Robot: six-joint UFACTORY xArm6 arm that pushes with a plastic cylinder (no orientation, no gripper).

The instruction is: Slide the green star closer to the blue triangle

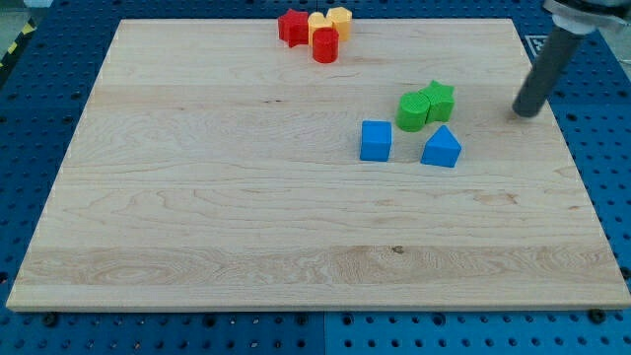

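The green star lies on the wooden board right of centre, touching a green round block on its left. The blue triangle sits just below the star, a small gap apart. A blue cube lies to the triangle's left. My tip rests on the board to the right of the green star, well apart from it, with the dark rod rising to the view's top right.
At the view's top centre a cluster stands near the board's edge: a red star, a red cylinder, and two yellow blocks. The wooden board lies on a blue perforated table.
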